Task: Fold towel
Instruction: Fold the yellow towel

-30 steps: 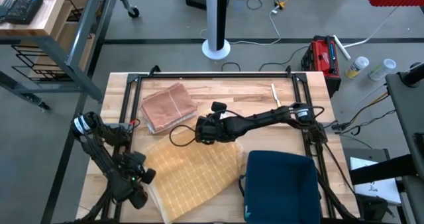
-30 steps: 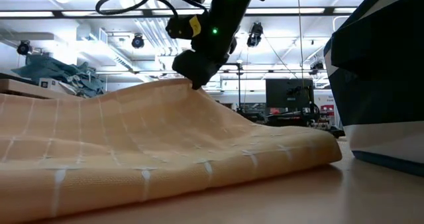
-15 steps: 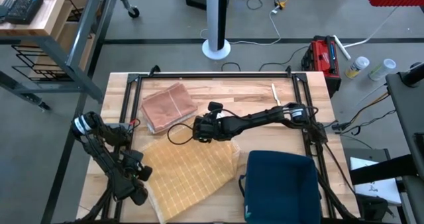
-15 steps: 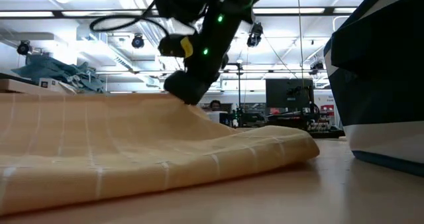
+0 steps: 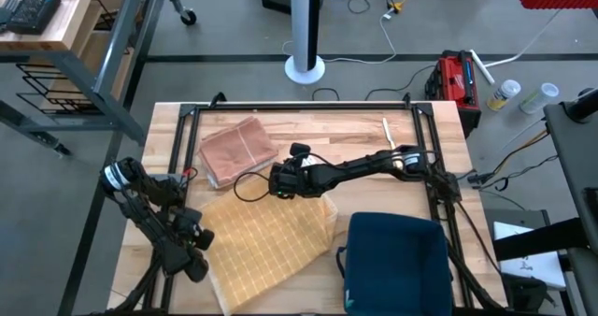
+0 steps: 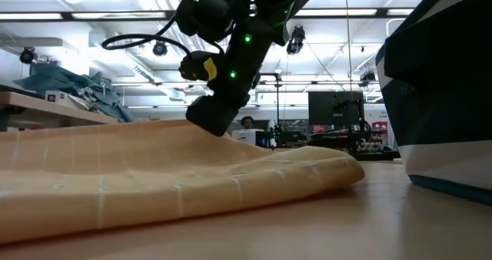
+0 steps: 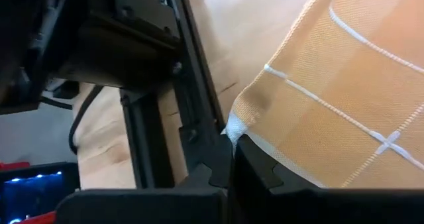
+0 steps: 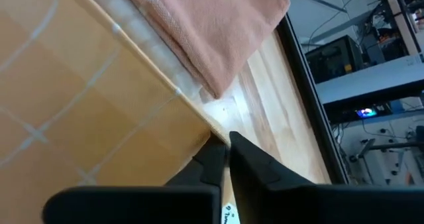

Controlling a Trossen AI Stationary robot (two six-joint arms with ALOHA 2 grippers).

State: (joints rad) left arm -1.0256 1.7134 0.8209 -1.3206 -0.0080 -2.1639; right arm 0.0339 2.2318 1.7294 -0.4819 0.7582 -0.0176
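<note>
My right gripper (image 8: 227,143) and left gripper (image 7: 233,139) stay pinched on the orange grid-lined cloth towel (image 5: 266,246) — its raised edge has sunk lower between my fingers.

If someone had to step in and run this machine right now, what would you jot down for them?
Left gripper: shut on the far left corner of the yellow towel.
Right gripper: fingers close together at the towel's far edge; a grip on the cloth cannot be confirmed.
The towel lies mid-table between the pink folded towel and the dark blue bin, its far edge touching the pink one.
Done: one fold appears laid down.
Left: release the corners, check the edges, probably fold again.
</note>
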